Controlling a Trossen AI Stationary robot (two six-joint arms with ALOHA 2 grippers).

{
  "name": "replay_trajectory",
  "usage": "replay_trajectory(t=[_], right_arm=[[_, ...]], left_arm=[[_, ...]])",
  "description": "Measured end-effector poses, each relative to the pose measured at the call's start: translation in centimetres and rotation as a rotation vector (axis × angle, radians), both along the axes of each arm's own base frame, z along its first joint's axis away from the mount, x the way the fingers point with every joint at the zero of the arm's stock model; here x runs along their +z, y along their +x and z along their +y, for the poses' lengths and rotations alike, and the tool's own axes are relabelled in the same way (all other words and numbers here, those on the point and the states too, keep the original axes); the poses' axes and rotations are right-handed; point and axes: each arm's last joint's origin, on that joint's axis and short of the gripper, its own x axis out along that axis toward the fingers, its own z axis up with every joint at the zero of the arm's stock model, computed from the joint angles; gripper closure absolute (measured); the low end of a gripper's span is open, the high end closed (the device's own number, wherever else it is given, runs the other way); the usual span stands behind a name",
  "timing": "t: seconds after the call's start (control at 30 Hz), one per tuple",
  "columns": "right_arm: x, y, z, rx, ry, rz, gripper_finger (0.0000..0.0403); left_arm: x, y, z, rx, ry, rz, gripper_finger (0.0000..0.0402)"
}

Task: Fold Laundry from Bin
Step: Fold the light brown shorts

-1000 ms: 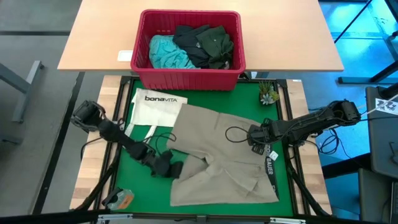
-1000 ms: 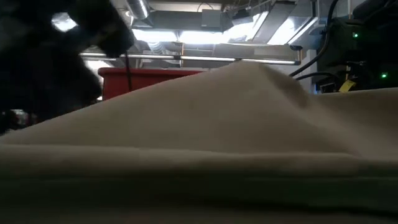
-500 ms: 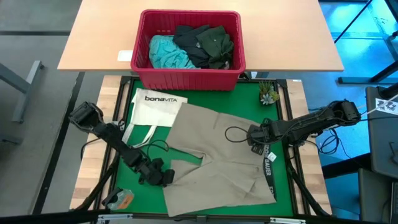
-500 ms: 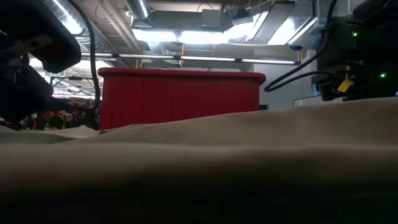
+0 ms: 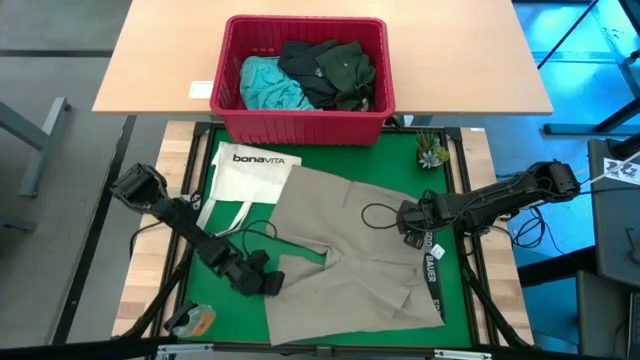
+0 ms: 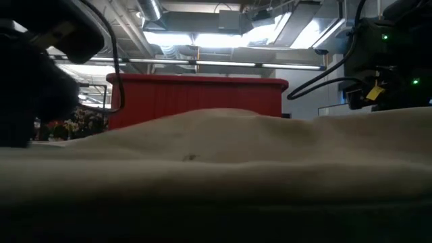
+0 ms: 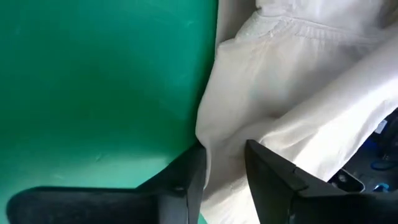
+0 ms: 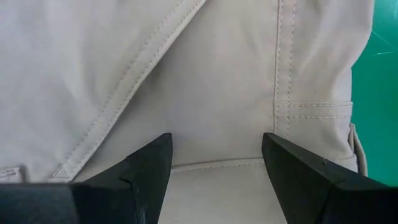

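Note:
A khaki-tan garment (image 5: 350, 250) lies spread on the green mat; it fills the low view's foreground (image 6: 236, 162). My left gripper (image 5: 268, 283) is at the garment's near left edge. Its fingers stand apart, with the cloth's edge (image 7: 208, 124) running in between them (image 7: 225, 180). My right gripper (image 5: 403, 218) points steeply down over the garment's right part, open, its fingers wide over stitched seams (image 8: 214, 168). The red bin (image 5: 300, 125) stands at the far side. It holds turquoise (image 5: 265, 82), dark grey (image 5: 305, 65) and dark green (image 5: 350, 70) laundry. My left gripper has the garment's side edge (image 7: 214, 158) between its parted fingers, coming slanting down from the table's left. The cloth lies flat on the mat; whether a finger touches it, I cannot tell. My right gripper's fingertips stand close over the cloth; whether they touch it, I cannot tell.
A white "bonaVITA" tote bag (image 5: 250, 175) lies on the mat's far left, partly under the garment. A black lettered strap (image 5: 433, 275) lies on the garment's right; my right arm's thin cable loops over the garment. A small plant (image 5: 432, 152) stands far right, an orange item (image 5: 195, 320) near left.
My left gripper has gone toward the table's near left corner, then a little back toward the right. The garment's near left part was bunched and folded over; it now lies drawn out flat toward the left. The right part has stayed in place. The hump in the low view has sunk.

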Motion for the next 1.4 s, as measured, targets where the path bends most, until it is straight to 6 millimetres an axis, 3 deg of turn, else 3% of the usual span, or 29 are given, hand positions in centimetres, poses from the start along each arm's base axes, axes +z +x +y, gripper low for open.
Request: replay_trajectory(t=[0.33, 0.57, 0.7, 0.93, 1.4], right_arm=[[0.0, 0.0, 0.0, 0.000, 0.000, 0.001, 0.0152], [0.0, 0.0, 0.0, 0.000, 0.000, 0.001, 0.0152], [0.0, 0.0, 0.0, 0.000, 0.000, 0.000, 0.0152], [0.0, 0.0, 0.0, 0.000, 0.000, 0.001, 0.0152], [0.0, 0.0, 0.0, 0.000, 0.000, 0.001, 0.0152]], left_arm=[[1.1, -0.9, 0.0, 0.001, -0.026, 0.031, 0.0301], [3.2, -2.9, 0.9, 0.093, 0.045, 0.066, 0.0305], [3.6, -2.8, 1.9, 0.178, 0.144, 0.004, 0.0302], [2.5, -1.4, 3.3, 0.155, 0.262, 0.009, 0.0301], [0.9, 0.0, 2.8, 0.065, 0.243, 0.000, 0.0301]])
